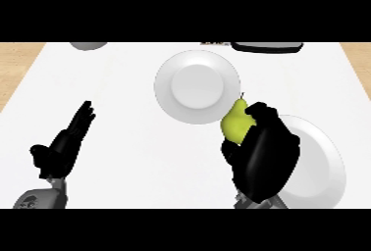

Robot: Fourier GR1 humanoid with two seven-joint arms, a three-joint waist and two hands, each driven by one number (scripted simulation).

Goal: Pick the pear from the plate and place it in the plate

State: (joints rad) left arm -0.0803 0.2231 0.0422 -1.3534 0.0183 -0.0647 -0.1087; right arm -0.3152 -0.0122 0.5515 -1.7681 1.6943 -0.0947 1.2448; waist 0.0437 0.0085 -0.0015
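Bright, even light; faint shadows

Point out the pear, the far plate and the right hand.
pear [233,126]: head view, its yellow-green body.
far plate [196,86]: head view, its centre.
right hand [264,157]: head view, the back of the hand.

The right hand [262,159] is gripping the pear [234,123] between the far plate [197,87] and the near right plate [319,164], while the left hand [64,144] is resting open on the left.
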